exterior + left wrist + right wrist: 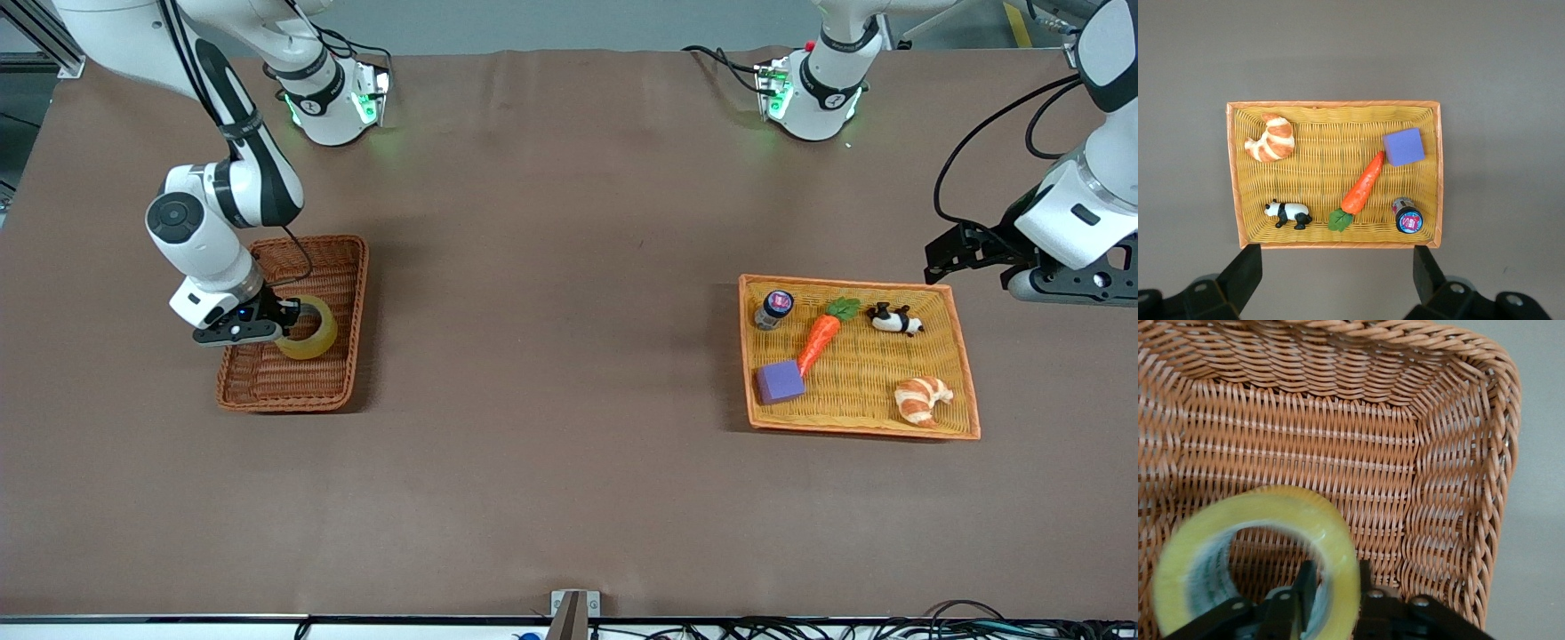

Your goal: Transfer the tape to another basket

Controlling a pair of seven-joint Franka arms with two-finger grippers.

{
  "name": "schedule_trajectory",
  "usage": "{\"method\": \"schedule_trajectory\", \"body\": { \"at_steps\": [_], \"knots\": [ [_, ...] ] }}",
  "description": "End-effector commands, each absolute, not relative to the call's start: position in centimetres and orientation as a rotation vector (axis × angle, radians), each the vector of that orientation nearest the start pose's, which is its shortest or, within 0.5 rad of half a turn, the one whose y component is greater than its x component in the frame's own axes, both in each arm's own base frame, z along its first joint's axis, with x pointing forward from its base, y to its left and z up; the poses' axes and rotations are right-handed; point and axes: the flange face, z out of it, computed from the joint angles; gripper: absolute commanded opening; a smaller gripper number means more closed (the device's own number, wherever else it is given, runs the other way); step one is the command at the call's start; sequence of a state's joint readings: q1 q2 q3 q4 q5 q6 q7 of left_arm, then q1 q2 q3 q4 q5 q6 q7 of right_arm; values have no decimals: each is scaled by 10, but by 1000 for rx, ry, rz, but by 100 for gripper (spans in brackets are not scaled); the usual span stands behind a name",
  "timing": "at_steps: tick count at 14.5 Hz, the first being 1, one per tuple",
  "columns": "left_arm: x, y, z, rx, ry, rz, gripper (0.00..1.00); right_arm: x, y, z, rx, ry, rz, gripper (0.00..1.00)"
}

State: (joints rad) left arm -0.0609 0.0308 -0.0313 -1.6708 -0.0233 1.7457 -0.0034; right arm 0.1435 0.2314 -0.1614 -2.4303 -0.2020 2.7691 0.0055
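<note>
The tape, a yellowish translucent ring, sits with its hole facing up in the reddish-brown wicker basket at the right arm's end of the table. My right gripper is opening around the tape's wall, one finger inside the ring and one outside. In the right wrist view the tape sits between the fingers of the right gripper, with the basket's woven wall around it. I cannot tell if the tape touches the basket floor. My left gripper waits open and empty over the table beside the orange-yellow tray, and it also shows in the left wrist view.
The flat orange-yellow tray at the left arm's end holds a carrot, a panda toy, a croissant, a purple block and a small bottle. It also shows in the left wrist view.
</note>
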Motion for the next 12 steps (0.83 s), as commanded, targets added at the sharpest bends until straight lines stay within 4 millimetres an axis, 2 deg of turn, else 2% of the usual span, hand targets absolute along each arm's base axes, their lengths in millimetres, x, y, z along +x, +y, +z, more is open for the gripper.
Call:
{"method": "schedule_trajectory", "body": {
  "at_steps": [1,3,5,7,8,9,11,12],
  "knots": [
    [573,-57,579,-3146,139,-94,100,499,-4,228,-3235,-270,-191,100],
    [573,-56,580,-3134,141,-99,100,503,-11,246,-3239,-238,-202,100],
    [575,-55,577,-3117,150,-95,100,509,-22,280,-3233,-193,-304,100],
    [574,-55,579,-3110,153,-100,100,524,-29,318,-3225,-160,-427,100],
    [574,-54,579,-3111,151,-100,100,533,-30,335,-3234,-150,-409,100],
    [573,-55,579,-3110,153,-100,100,543,-37,356,-3254,-123,-342,100],
    [574,-54,579,-3110,155,-103,100,566,-27,414,-3257,-63,-187,100],
    [574,-53,580,-3110,160,-105,100,575,-22,447,-3202,6,-139,100]
  ]
}}
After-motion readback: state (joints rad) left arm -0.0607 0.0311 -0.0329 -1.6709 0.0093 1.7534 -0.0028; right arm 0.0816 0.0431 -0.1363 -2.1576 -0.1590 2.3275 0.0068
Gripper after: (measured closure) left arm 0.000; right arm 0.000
